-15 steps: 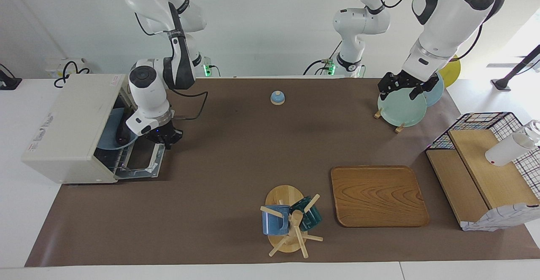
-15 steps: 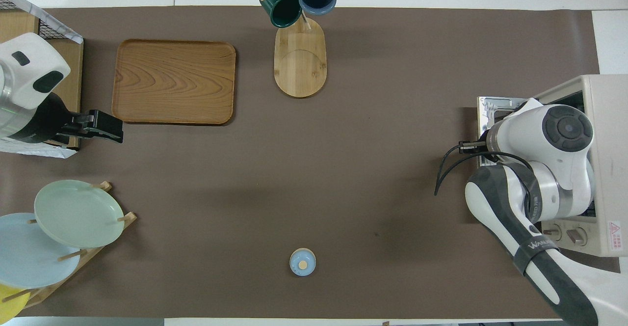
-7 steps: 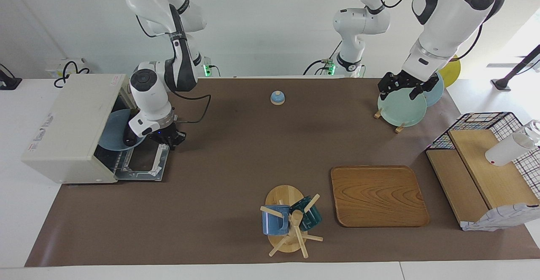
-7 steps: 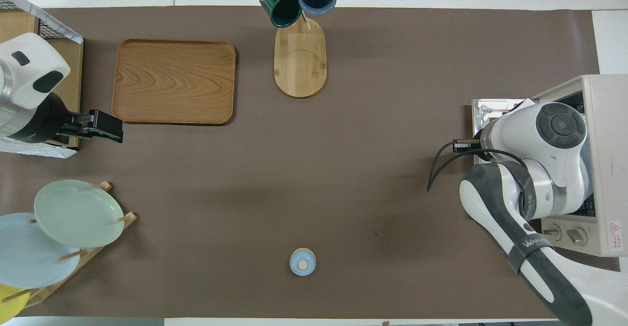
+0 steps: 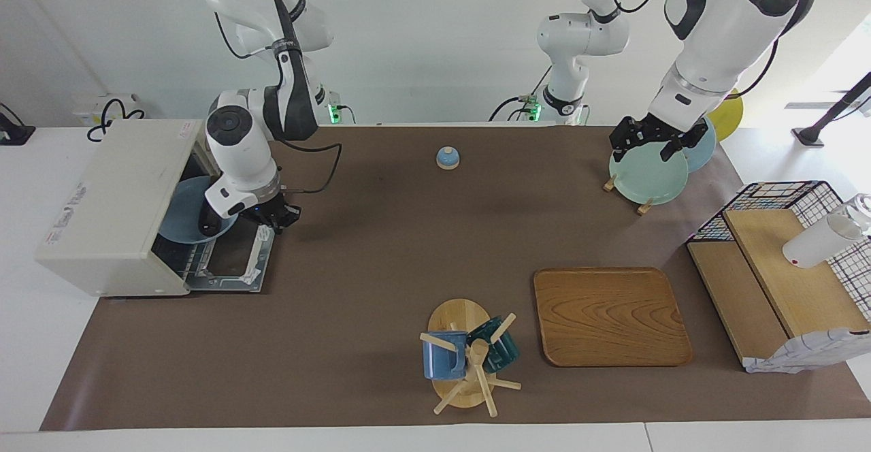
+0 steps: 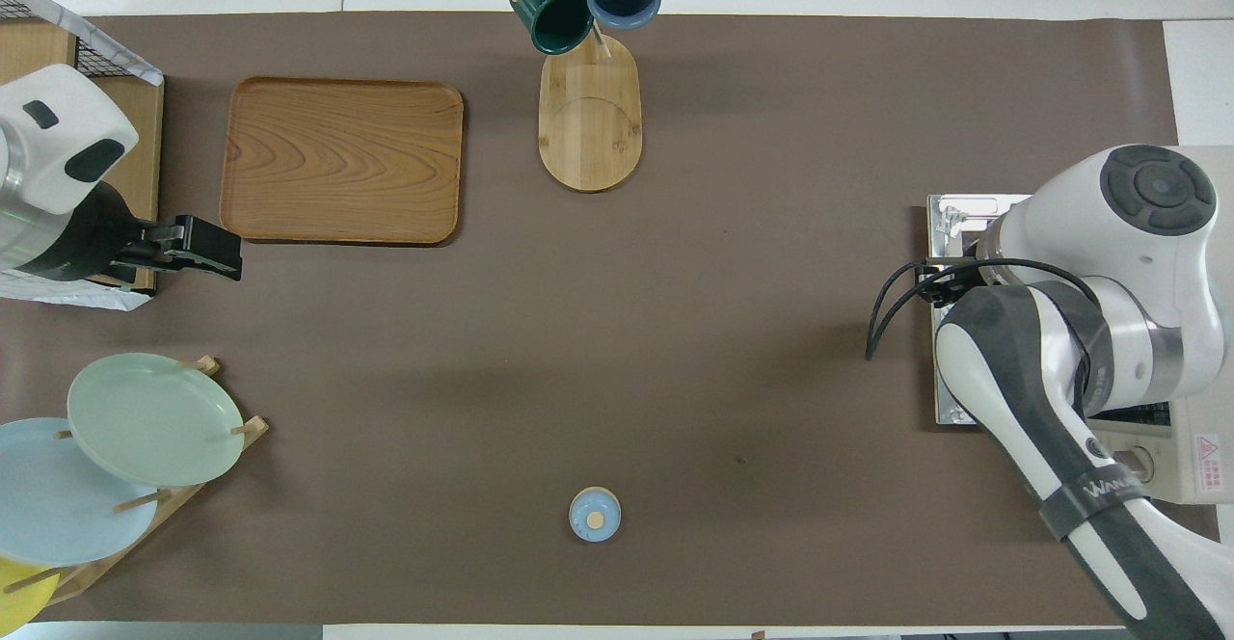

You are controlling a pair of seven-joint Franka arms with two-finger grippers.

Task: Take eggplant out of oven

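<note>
Oven point(image 5: 116, 200) door down, plate point(image 5: 178, 212) on rack, eggplant point(image 5: 205, 219) dark at plate's edge, not yet out. Right claw point(image 5: 272, 219) over door, grip unreadable. Left claw point(image 5: 650, 140) spread, waiting near plate rack point(image 5: 643, 205). Extraction remains.

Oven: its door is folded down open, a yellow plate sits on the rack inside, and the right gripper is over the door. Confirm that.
Wrong in one respect: the plate inside the oven is light blue, not yellow, as the facing view shows. The door is folded down open, and the right gripper is over it.
</note>
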